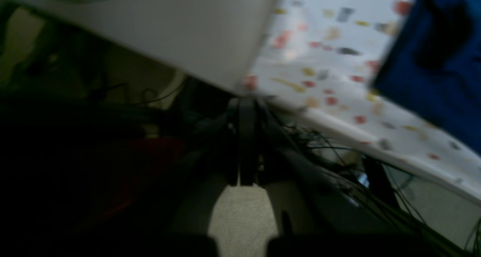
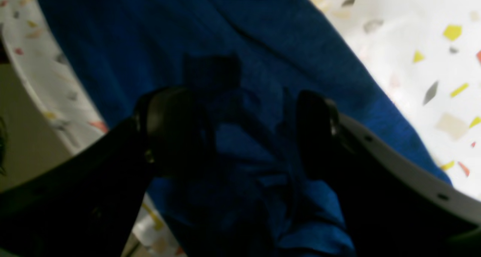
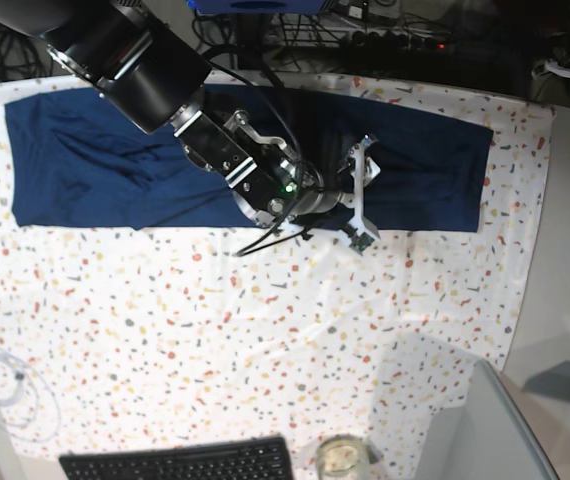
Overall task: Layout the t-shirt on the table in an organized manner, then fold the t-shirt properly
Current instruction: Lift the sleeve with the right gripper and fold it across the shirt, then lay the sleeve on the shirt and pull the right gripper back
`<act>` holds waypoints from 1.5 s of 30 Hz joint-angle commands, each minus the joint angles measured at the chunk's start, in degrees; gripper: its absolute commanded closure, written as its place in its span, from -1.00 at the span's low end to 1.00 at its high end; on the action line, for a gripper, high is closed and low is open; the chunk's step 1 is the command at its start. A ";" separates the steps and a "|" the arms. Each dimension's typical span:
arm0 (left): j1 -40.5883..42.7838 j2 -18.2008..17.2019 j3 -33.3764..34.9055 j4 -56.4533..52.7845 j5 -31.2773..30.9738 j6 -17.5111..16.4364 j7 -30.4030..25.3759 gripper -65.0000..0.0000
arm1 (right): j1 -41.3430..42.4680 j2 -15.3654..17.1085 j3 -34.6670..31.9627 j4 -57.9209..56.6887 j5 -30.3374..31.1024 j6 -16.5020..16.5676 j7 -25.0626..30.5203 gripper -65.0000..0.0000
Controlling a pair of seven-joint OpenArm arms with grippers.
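Shirt [image 3: 85, 165] laid as long band at desk [image 3: 265, 330] 12 o'clock, unfolded; right jaws [image 2: 240, 133] apart over cloth, holding nothing; left jaws [image 1: 246, 144] shut, empty.

Bare table [image 3: 265, 330] fills the middle of the frame, with a keyboard, a jar and a large grey box-like object along the bottom edge.

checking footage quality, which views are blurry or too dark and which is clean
Left wrist view: blurred and mostly dark, only the table cloth lit, the t-shirt a soft blue patch. Right wrist view: soft focus, the right gripper fingers near black and shadowing the shirt, cloth at right washed out. Base view: sharp and evenly lit.
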 commanded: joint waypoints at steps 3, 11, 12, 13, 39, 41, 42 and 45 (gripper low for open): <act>0.48 -0.80 -0.42 0.69 -0.30 0.32 -1.30 1.00 | 0.90 -1.01 -0.86 1.29 0.80 0.07 1.42 -0.22; 0.21 -0.71 -0.16 -0.81 -0.30 0.32 -1.30 1.00 | 0.72 -1.10 -1.56 1.20 0.98 0.07 1.77 0.94; 0.21 -0.80 -0.16 -1.51 -0.30 0.32 -1.30 1.00 | 0.72 -1.10 -1.48 1.20 1.06 0.07 1.77 1.00; 0.21 -0.89 -0.16 -2.13 -0.30 0.32 -1.30 1.00 | 0.72 -1.10 -1.48 1.46 1.06 0.07 1.77 0.99; -1.11 -0.71 -0.07 -3.18 -0.30 0.32 -1.48 1.00 | -0.59 -2.07 -1.91 10.43 8.10 0.07 6.87 0.98; -1.11 -0.71 -0.07 -3.18 -0.30 0.32 -1.48 1.00 | -0.51 -2.07 -2.35 9.02 9.33 0.07 7.93 0.98; -1.19 -0.71 -0.07 -3.18 -0.30 0.32 -1.48 1.00 | -0.51 -2.07 -3.06 8.76 9.68 0.07 8.54 0.98; -1.90 -0.71 -0.07 -3.27 -0.30 0.32 -1.48 1.00 | -0.42 -2.07 -5.61 8.50 9.68 0.07 9.42 0.90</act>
